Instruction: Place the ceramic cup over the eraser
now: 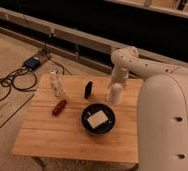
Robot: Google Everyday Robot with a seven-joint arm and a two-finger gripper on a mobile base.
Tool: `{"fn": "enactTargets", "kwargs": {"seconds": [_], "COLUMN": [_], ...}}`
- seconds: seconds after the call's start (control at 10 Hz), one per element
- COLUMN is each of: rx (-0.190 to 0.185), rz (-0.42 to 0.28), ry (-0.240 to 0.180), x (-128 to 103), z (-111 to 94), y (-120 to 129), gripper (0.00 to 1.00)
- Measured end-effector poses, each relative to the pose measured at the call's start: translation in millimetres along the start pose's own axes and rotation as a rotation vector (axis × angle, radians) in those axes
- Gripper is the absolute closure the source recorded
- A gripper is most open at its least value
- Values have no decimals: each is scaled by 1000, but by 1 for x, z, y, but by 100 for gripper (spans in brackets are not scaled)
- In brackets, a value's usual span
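The white ceramic cup (115,94) stands near the far right edge of the wooden table (62,132). My gripper (116,83) comes down from the white arm right above the cup, at its top. The eraser (88,90), a small dark block, stands upright on the table to the left of the cup, a short gap away.
A black bowl (98,120) holding a white flat square piece (97,119) sits in front of the cup. A reddish-brown oblong object (59,106) and a clear bottle-like object (56,84) are at the left. Cables and a power box (33,62) lie on the floor beyond.
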Motion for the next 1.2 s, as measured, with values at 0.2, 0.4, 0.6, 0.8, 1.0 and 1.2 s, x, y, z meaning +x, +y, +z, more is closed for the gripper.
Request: {"fn": "enactTargets", "kwargs": {"seconds": [0.2,0.4,0.6,0.8,1.0,1.2], "rx": [-1,7,23,37,47,59], "rz": [-11,-15,-15,-16,-23,-39], "ry": [11,43,86,103,101,83], "x": [-1,5,12,12,9,2], "z": [2,7,12,11,0,-21], "y": [3,5,4,4,8,16], "gripper": [56,74,95,100,100,100]}}
